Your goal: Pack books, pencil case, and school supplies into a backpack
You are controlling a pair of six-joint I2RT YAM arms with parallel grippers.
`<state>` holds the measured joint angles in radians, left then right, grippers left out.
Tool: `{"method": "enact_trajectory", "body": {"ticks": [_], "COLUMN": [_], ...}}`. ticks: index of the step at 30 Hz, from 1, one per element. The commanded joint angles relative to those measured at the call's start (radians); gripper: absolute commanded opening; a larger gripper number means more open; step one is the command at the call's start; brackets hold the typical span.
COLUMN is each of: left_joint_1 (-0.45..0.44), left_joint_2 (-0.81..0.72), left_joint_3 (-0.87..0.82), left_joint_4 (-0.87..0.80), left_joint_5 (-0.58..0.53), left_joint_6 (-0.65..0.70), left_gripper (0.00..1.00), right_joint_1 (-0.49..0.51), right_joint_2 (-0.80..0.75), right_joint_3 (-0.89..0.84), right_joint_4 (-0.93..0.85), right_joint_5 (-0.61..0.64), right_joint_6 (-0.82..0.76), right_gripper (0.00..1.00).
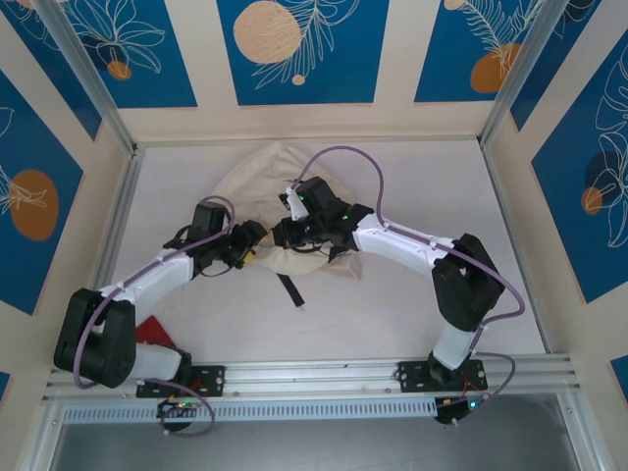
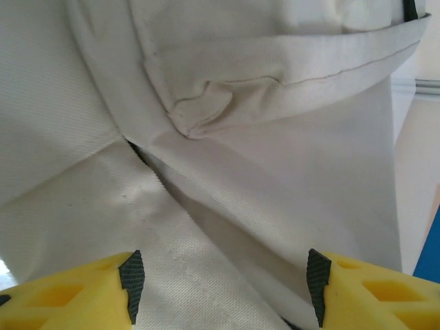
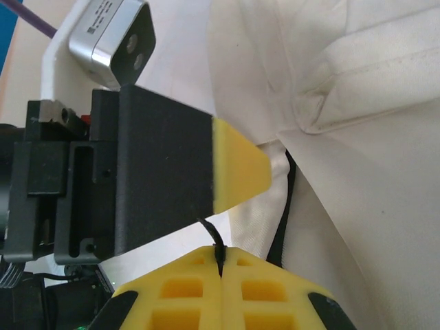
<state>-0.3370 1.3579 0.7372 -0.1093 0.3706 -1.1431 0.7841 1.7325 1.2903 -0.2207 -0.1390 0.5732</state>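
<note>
Left gripper [image 2: 223, 292]: yellow fingers [image 2: 65, 299] spread wide, nothing between the pads. Cream backpack [image 2: 275, 172] fabric lies directly under and ahead of them, with a stitched pocket fold further ahead.

Right gripper [image 3: 220, 268]: fingers pressed together, pinching a thin black tab [image 3: 214, 237] that pokes out from the seam between them. A dark zip edge runs just beyond the tips. One yellow tip of the left gripper sits close in front, apart from the tab.

From above, both grippers meet tip to tip over the backpack's near edge. A black strap [image 1: 291, 290] trails on the table [image 1: 392, 314] behind them, towards the bases. A flat red item [image 1: 152, 329] lies well behind the left gripper, beside its arm's base.
</note>
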Motion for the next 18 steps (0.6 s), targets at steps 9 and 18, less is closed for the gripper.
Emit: {"method": "enact_trajectory", "body": {"ticks": [9, 18], "left_joint_1": [-0.052, -0.080], "left_joint_2": [0.138, 0.193], "left_joint_3": [-0.007, 0.001], "left_joint_4": [0.085, 0.054], "left_joint_5": [-0.039, -0.073], "left_joint_6": [-0.051, -0.038], "left_gripper": [0.65, 0.47], "right_joint_1": [0.033, 0.056], "right_joint_2": [-0.104, -0.084], "right_joint_3": [-0.118, -0.135], "right_joint_4": [-0.126, -0.186], "right_joint_5": [0.101, 0.197], "right_joint_6": [0.047, 0.089], "right_gripper": [0.00, 0.00]}}
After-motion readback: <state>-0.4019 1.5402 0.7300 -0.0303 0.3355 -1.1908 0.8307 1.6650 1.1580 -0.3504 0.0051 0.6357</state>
